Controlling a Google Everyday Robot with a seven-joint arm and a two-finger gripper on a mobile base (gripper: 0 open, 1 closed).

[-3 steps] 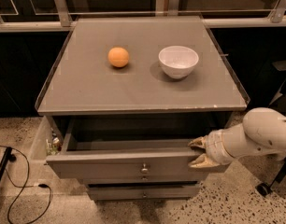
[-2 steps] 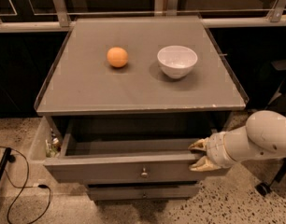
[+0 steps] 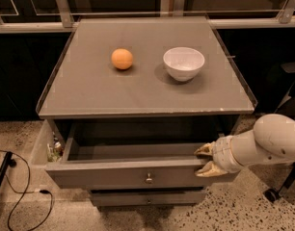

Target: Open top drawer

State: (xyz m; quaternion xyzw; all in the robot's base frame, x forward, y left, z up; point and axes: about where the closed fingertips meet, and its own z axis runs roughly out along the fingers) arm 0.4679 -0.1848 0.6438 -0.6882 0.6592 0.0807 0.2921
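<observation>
**Top drawer's already well out, and the gripper is way off to one end**

The top drawer [image 3: 113, 176] is sticking out of the cabinet toward the camera, far enough that you can look down into its grey box. Its front panel runs left to right across the lower part of the view, with the little round knob [image 3: 149, 179] dead centre.

The thing that matters is that the gripper [image 3: 205, 160] isn't on the knob at all. It's at the far right end of that panel, right of the knob, coming in sideways from the white arm [image 3: 270, 143]. One finger sits just behind the panel's top lip, inside the box, and the other is on the front face. So the jaws look open around the lip of the top drawer, not clamped across it.

The panel's long axis is side to side, so any further pull has to go square to it, straight toward the camera. With the gripper so far off centre, my guess is the drawer could skew on its runners if the pull drifts sideways.

The shorter lower drawer [image 3: 147, 197] underneath looks shut. Up on the cabinet top [image 3: 138, 97], an orange [image 3: 122, 59] and a white bowl [image 3: 183, 63] sit well apart from the action.
</observation>
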